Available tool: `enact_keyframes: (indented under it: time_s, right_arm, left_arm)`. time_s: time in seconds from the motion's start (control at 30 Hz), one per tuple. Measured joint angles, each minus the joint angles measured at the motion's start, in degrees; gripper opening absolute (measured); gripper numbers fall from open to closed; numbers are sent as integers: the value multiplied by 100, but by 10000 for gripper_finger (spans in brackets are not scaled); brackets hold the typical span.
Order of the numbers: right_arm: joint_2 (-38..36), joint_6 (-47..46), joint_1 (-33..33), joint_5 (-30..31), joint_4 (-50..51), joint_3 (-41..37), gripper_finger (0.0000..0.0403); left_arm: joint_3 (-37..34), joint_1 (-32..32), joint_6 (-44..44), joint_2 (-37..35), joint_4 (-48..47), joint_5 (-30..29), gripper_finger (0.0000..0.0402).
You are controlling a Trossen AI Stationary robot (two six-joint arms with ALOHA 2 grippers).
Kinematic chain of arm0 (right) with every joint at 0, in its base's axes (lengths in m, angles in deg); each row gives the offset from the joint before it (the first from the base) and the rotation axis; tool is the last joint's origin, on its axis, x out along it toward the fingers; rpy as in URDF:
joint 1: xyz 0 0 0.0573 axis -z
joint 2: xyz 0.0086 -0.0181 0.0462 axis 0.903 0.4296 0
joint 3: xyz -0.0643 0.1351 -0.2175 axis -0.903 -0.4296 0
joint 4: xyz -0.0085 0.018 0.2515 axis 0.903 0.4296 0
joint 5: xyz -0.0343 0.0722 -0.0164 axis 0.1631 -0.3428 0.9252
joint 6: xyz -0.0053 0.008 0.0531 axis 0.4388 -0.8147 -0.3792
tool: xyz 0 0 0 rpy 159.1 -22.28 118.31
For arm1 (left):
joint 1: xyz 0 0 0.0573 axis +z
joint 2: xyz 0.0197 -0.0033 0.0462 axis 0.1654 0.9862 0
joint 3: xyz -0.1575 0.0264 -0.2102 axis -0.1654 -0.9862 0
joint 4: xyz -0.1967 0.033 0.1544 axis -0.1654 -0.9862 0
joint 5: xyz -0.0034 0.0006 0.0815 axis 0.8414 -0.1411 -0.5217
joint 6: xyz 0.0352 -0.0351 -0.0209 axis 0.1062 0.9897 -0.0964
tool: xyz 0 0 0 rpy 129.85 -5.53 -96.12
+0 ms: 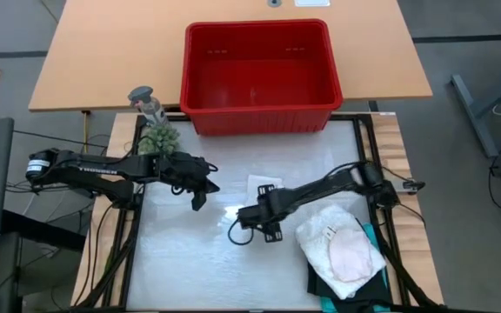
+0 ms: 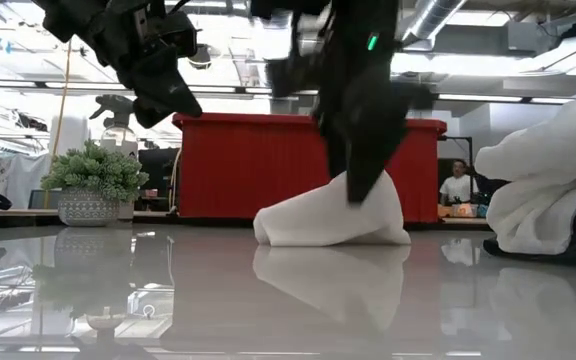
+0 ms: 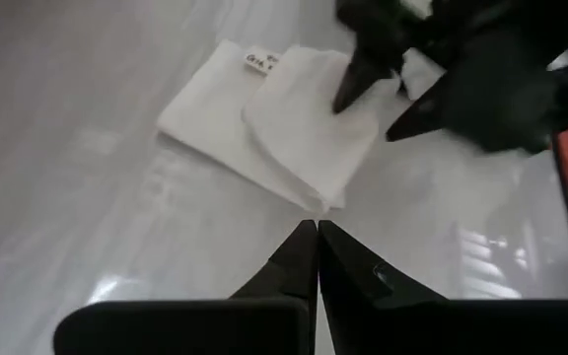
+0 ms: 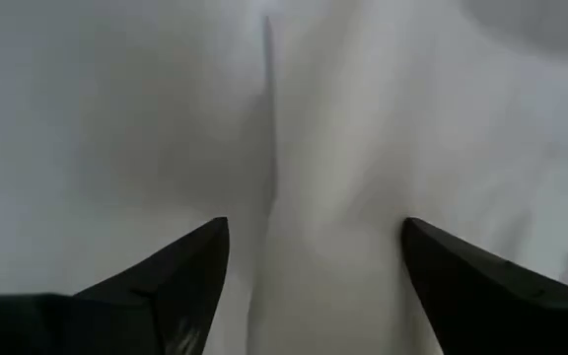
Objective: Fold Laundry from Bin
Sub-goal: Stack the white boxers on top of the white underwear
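Right gripper (image 1: 266,211) sits low over the middle of the shiny white mat, and from my seat its fingers (image 4: 171,281) read as spread wide, with the small white folded cloth (image 3: 282,123) directly under and just ahead of them, so that arm is plainly the nearer one. On the low view this gripper comes down onto the peak of the cloth (image 2: 333,215), which stands humped off the mat there; whether the tips are pinching fabric I cannot tell. As I judge it, the coming move hangs on this: the cloth is already folded, so the right gripper would grasp it and carry it to the other folded garments on that arm's side. Left gripper (image 1: 200,196) hovers above the mat just beyond the far edge of the cloth, fingers (image 3: 316,266) pressed together and holding nothing. Behind the right gripper, toward that arm's own side, a heap of folded white lacy garments (image 1: 342,245) rests on darker and teal cloth (image 1: 374,236). Farthest off, past the mat, the rectangular red plastic bin (image 1: 260,76) stands with nothing visible inside, beside a small potted plant (image 1: 157,137).
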Motion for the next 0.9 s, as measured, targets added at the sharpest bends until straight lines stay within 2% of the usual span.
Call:
enact_keyframes:
  time_s: [0.07, 0.17, 0.27, 0.37, 0.47, 0.5, 0.6, 0.77, 0.9]
  right_arm:
    - [346, -48, 40, 224, 170, 115, 327]
    - [761, -227, 91, 196, 394, 252, 329]
    - [993, -475, 98, 240, 636, 373, 293]
    - [1064, -446, 67, 256, 877, 548, 196]
    - [909, -165, 10, 276, 1098, 646, 54]
    - [816, -64, 17, 265, 1147, 683, 37]
    - [224, -72, 100, 267, 1237, 832, 38]
    - [-1057, -218, 255, -558, 1678, 834, 38]
    - [-2067, -612, 175, -605, 2274, 838, 38]
  left_arm:
    - [0, -27, -40, 2, -58, -120, 0]
    - [0, -64, -73, 2, -51, -211, 0]
    - [0, -69, -72, 4, -73, -262, 0]
    - [0, -69, -70, 4, -87, -275, 0]
    - [0, -69, -73, 4, -95, -282, 0]
    - [0, -69, -73, 4, -100, -282, 0]
    - [0, -69, -68, 4, -99, -284, 0]
    - [0, -69, -24, 4, -76, -286, 0]
    - [0, -69, 103, 4, 14, -286, 0]
